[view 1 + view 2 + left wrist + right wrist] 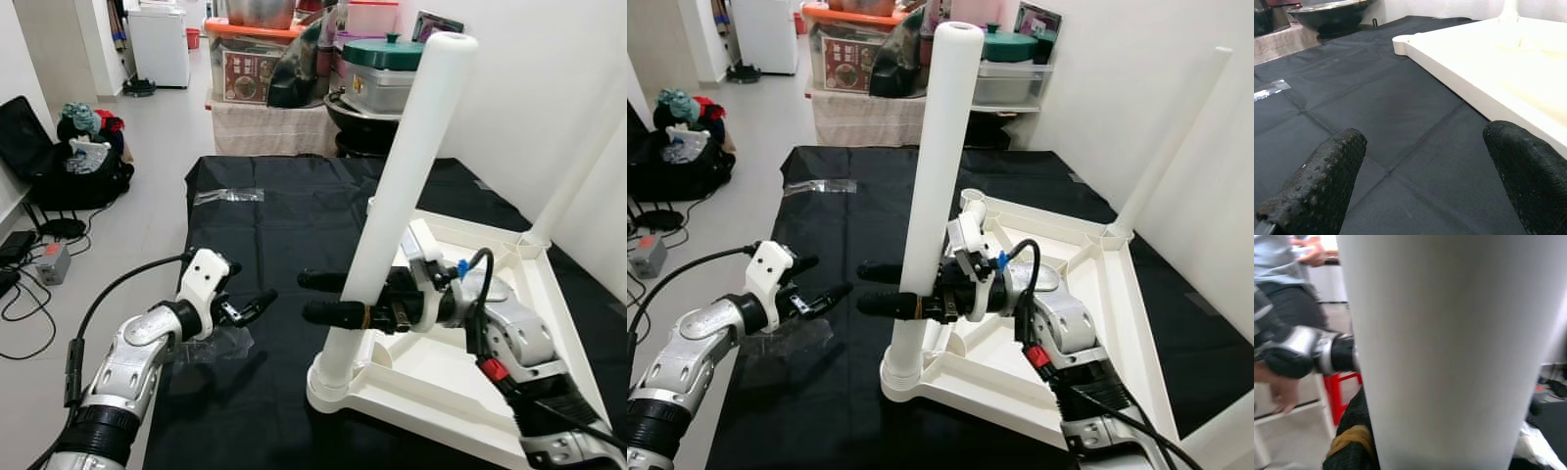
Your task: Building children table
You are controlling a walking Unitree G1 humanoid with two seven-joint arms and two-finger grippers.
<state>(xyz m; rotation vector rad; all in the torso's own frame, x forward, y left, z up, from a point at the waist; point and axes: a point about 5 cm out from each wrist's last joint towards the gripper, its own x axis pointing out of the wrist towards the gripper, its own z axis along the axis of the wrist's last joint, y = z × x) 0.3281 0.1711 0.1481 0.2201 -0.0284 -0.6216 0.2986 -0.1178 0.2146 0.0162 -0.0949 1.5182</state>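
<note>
The white plastic tabletop (470, 387) lies upside down on the black cloth (284, 225) in front of me, its ribbed underside facing up. A thick white round leg (402, 186) stands in the near corner socket, leaning slightly to my right. A second white leg (578, 176) rises from the far right corner, tilted the same way.

White kids' tabletop (1087, 323) lies upside down on a black cloth (872, 225). A white leg (936, 176) stands upright in its near corner socket; a 2nd leg (1171, 147) stands at the far right corner. Right gripper (884, 288) has its black fingers on either side of the near leg, low down. Left gripper (823, 284) hovers w/ fingers apart over the cloth, left of the tabletop. Storage boxes (862, 49) behind.
</note>
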